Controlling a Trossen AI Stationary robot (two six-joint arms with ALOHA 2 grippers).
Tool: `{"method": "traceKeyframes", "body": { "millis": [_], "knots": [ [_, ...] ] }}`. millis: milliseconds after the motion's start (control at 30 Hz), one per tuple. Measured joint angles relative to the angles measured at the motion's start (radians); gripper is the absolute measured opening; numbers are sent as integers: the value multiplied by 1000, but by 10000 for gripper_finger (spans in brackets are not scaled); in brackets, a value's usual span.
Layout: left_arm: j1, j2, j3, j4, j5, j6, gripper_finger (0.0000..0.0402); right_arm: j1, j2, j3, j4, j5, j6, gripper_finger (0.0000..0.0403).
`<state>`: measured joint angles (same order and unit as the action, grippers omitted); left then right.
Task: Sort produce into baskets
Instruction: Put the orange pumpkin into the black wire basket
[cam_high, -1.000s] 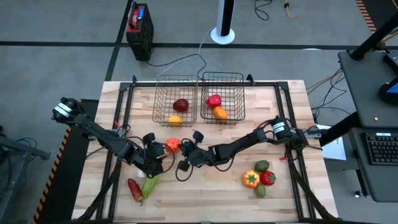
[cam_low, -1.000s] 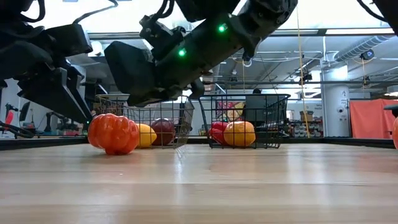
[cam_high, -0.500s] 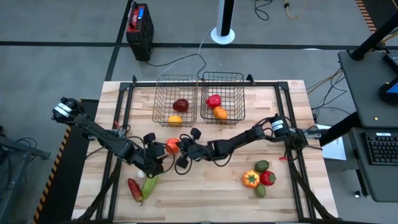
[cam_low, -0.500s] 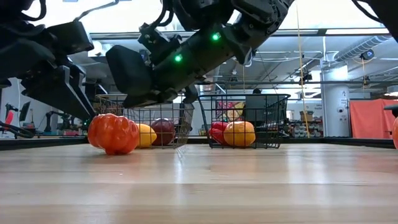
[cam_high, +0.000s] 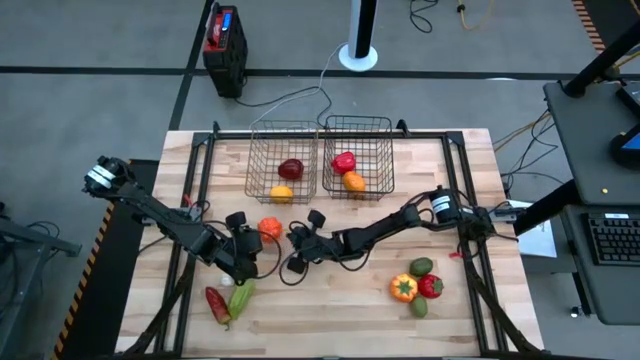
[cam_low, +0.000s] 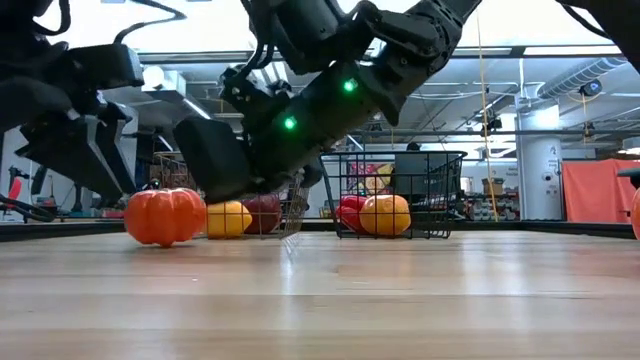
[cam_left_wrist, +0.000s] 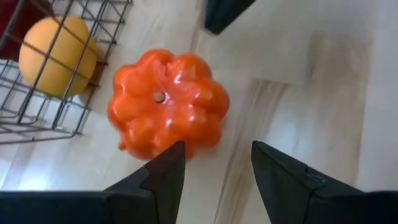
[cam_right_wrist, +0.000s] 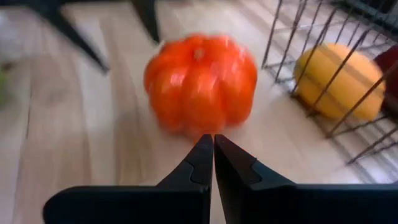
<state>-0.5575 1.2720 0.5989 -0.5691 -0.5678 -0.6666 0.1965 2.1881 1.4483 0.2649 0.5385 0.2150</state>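
An orange ribbed pumpkin-like piece (cam_high: 270, 228) (cam_low: 163, 215) sits on the wooden table just near of the left basket (cam_high: 283, 150). My right gripper (cam_right_wrist: 213, 138) (cam_high: 290, 240) is shut, its tips at the piece's side. My left gripper (cam_left_wrist: 217, 155) (cam_high: 250, 248) stands open on the piece's near-left side, with the piece (cam_left_wrist: 168, 102) just beyond its fingertips. The left basket holds a dark red piece (cam_high: 290, 168) and a yellow one (cam_high: 282, 194). The right basket (cam_high: 358, 135) holds a red pepper (cam_high: 344, 161) and an orange piece (cam_high: 353, 182). My right gripper meets the orange piece's lower side (cam_right_wrist: 202, 127), the side facing the table's right edge, with the tips of its shut fingers. The fingers come from the table's right, slanting down. The piece rests on the table, its stem dimple up.
A red pepper (cam_high: 217, 303), a long green piece (cam_high: 240, 297) and a white bulb (cam_high: 227, 282) lie near-left. A yellow-orange pepper (cam_high: 403, 288), a red piece (cam_high: 430, 286) and two green ones (cam_high: 421, 266) lie near-right. A black and red box (cam_high: 224, 38) stands beyond the table.
My right gripper, still shut, has gone slightly down. The orange piece has slid along the table toward the left and far side, closer to the left basket. My left gripper has tipped a little in place.
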Motion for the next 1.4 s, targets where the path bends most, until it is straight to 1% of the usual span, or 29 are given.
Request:
{"method": "traceKeyframes", "body": {
  "millis": [133, 200, 400, 467, 567, 667, 767, 867, 967, 1133, 1233, 1400],
  "knots": [
    [0, 0, -5, -19, 0, -7, 168, 16, 0, 0, -10, 3, 7, 9],
    [0, -3, 3, -64, 0, -8, 168, 18, 0, 0, -19, 4, 21, 9],
    [0, -13, 97, -227, -1, 1, 168, 10, -1, 0, -57, 12, 77, 9],
    [0, -14, 128, -278, -21, 21, 168, 1, -1, 0, -59, 11, 91, 9],
    [1, -15, 137, -309, -75, 65, 168, -21, -1, 0, -54, 7, 118, 9],
    [3, -16, 118, -301, -108, 97, 167, -39, 9, 0, -36, -16, 117, 9],
    [11, -16, 83, -300, -124, 87, 159, -49, 43, 0, 11, -34, 117, 9],
    [19, -16, 48, -260, -129, 79, 150, -53, 76, 0, 61, -53, 117, 9],
    [19, -16, 18, -191, -135, 89, 137, -53, 89, 3, 85, -52, 115, 9],
    [20, -17, -24, -42, -182, 144, 116, -58, 120, 43, 92, -50, 104, 9],
    [22, -16, -36, -17, -180, 147, 112, -60, 135, 77, 91, -54, 71, 9],
    [24, -16, -50, -18, -120, 88, 108, -60, 143, 107, 92, -60, 35, 9]
  ]
}}
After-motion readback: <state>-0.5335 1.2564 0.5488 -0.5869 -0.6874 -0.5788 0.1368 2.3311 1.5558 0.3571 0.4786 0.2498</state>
